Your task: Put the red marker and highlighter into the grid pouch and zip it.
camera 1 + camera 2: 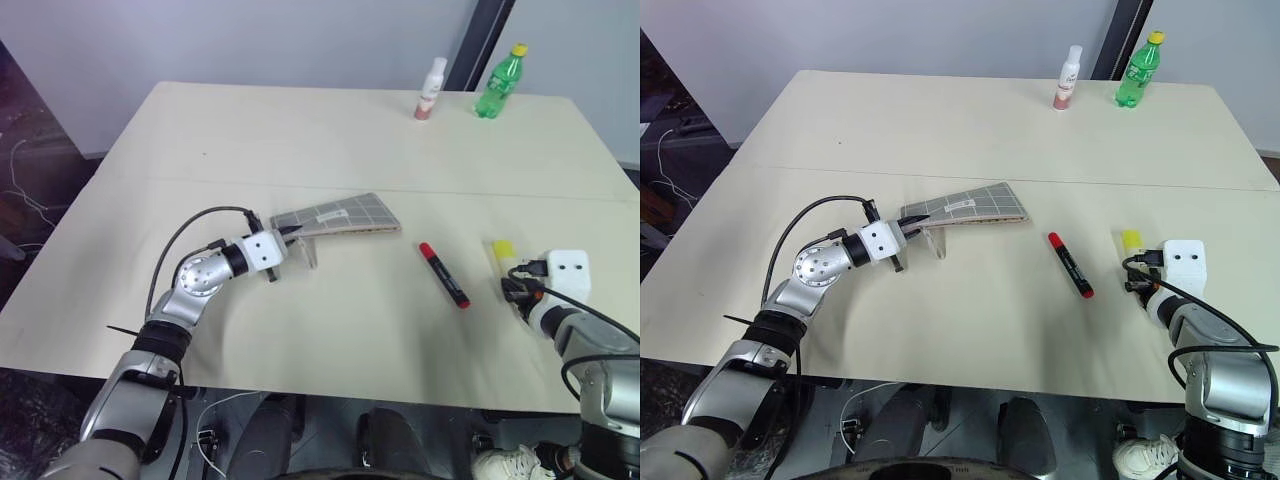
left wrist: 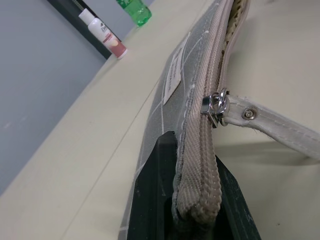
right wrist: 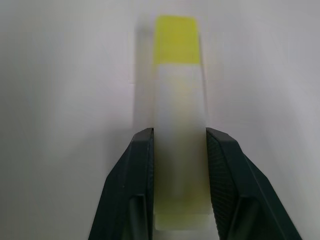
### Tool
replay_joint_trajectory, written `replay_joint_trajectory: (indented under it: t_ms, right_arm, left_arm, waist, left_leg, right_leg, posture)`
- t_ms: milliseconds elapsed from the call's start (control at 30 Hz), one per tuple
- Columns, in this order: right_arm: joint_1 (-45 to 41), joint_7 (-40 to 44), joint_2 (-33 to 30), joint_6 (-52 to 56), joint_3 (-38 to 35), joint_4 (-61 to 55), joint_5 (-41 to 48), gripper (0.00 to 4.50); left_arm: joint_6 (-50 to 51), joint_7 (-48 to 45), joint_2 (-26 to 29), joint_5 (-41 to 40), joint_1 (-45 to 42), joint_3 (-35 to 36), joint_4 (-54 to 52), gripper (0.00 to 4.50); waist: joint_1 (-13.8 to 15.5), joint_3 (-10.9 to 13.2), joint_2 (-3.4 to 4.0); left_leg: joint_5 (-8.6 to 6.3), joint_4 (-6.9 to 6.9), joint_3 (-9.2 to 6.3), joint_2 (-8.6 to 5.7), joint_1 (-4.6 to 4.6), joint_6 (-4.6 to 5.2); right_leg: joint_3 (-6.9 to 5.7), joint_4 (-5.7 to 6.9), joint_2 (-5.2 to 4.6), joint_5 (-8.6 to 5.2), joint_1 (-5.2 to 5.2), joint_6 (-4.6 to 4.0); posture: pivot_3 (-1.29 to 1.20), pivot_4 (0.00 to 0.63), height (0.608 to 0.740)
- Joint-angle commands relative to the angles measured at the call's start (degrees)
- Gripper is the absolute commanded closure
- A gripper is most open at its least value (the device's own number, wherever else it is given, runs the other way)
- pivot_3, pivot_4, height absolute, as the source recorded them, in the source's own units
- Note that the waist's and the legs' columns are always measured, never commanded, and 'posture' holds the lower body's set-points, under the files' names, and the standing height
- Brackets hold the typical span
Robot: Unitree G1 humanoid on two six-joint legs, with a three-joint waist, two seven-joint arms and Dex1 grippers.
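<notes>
The highlighter (image 3: 179, 125) lies on the table (image 1: 330, 150) at its right near edge, its pale body clamped between the right pincer's (image 3: 180, 165) two black fingers, yellow cap pointing away. The red marker (image 1: 443, 274) lies just left. The left pincer (image 2: 192, 200), closed, grips the grid pouch (image 1: 340, 216) by its zipper end, lifted.

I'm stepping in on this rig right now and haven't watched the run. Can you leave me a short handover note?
Left gripper: jaws shut on the closed end of the grid pouch, holding it raised at an angle off the table; the zip is partly open.
Right gripper: jaws closed against both sides of the highlighter, which lies on the table at the right.
Red marker: lying loose on the table between pouch and highlighter.
Done: pouch held, highlighter gripped.
Left: both pens into the pouch, then zip it.
</notes>
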Motion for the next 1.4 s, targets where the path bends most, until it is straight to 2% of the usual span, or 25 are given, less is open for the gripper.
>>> replay_joint_trajectory:
  t_ms: [33,100,167,300,467,733,933,1400]
  right_arm:
    - [-1.91,7.36,-6.09,-10.72,4.4,-4.93,-0.13,3.62]
    - [-1.39,15.14,-10.7,-18.54,9.22,-7.93,-0.07,3.62]
    - [-2.63,22.07,-13.09,-21.64,10.98,-11.44,4.54,3.62]
    - [-5.08,29.69,-18.45,-25.07,15.77,-14.17,5.92,3.62]
    - [-11.11,27.3,-18.6,-27.35,24.44,-9.18,-1.43,3.62]
    - [-14.08,26.54,-17.28,-30.03,29.46,-3.85,-6.15,3.62]
    - [-14.31,27.45,-16.92,-31.0,28.46,-4.09,-5.33,3.62]
    - [-14.08,27.81,-17.36,-34.36,30.69,-1.54,-10.19,3.62]
  left_arm:
    - [2.42,-5.86,0.19,-6.64,-1.13,2.08,-2.43,4.5]
    - [2.86,-7.8,0.61,-7.4,-2.37,2.29,-0.93,4.5]
    - [3.06,-9.32,0.83,-7.9,-3.9,2.54,0.46,4.5]
    - [3.73,-11.73,0.02,-10.16,-6.06,3.8,1.58,4.5]
    - [2.7,-14.38,-0.02,-10.97,-6.1,4.02,2.11,4.5]
    - [2.33,-14.88,-0.29,-10.64,-5.26,4.05,0.79,4.5]
    - [1.38,-14.8,-0.11,-9.84,-4.99,3.74,1.41,4.5]
    - [2.86,-14.94,-1.0,-10.51,-5.2,3.99,0.1,4.5]
  waist:
    - [-0.1,0.03,0.05]
    - [-0.17,0.04,0.08]
    - [-0.11,0.05,0.05]
    - [0.04,0.06,0.0]
    - [-0.03,0.07,-0.06]
    - [0.02,0.07,-0.06]
    - [0.0,0.07,-0.06]
    - [0.03,0.07,-0.06]
  left_leg:
    - [0.0,0.0,0.0,0.0,-0.01,0.0]
    - [-0.02,0.01,0.01,0.01,-0.02,0.03]
    - [-0.04,0.01,-0.01,0.03,-0.02,0.07]
    - [-0.06,0.12,-0.05,0.06,-0.04,0.15]
    - [-0.11,0.24,-0.03,0.0,-0.05,0.2]
    - [-0.11,0.21,-0.04,-0.01,-0.14,0.2]
    - [-0.1,0.21,-0.04,0.0,-0.07,0.18]
    - [-0.1,0.21,-0.04,0.0,-0.08,0.17]
  right_leg:
    - [0.0,0.0,0.0,0.0,-0.01,0.0]
    - [0.0,-0.03,0.0,0.0,-0.02,0.0]
    - [-0.03,-0.05,0.03,-0.01,0.0,0.0]
    - [-0.11,-0.1,0.04,0.0,0.09,0.02]
    - [-0.1,-0.19,-0.03,0.02,0.17,0.01]
    - [-0.11,-0.19,-0.02,0.03,0.07,0.0]
    - [-0.11,-0.14,0.01,0.03,0.1,0.0]
    - [-0.11,-0.14,0.0,0.03,0.1,0.0]
  posture:
    - [0.0,0.15,0.74]
    - [0.0,0.15,0.74]
    - [0.0,0.15,0.74]
    - [0.0,0.15,0.74]
    - [0.0,0.15,0.74]
    - [0.0,0.15,0.74]
    - [0.0,0.15,0.74]
    - [0.0,0.15,0.74]
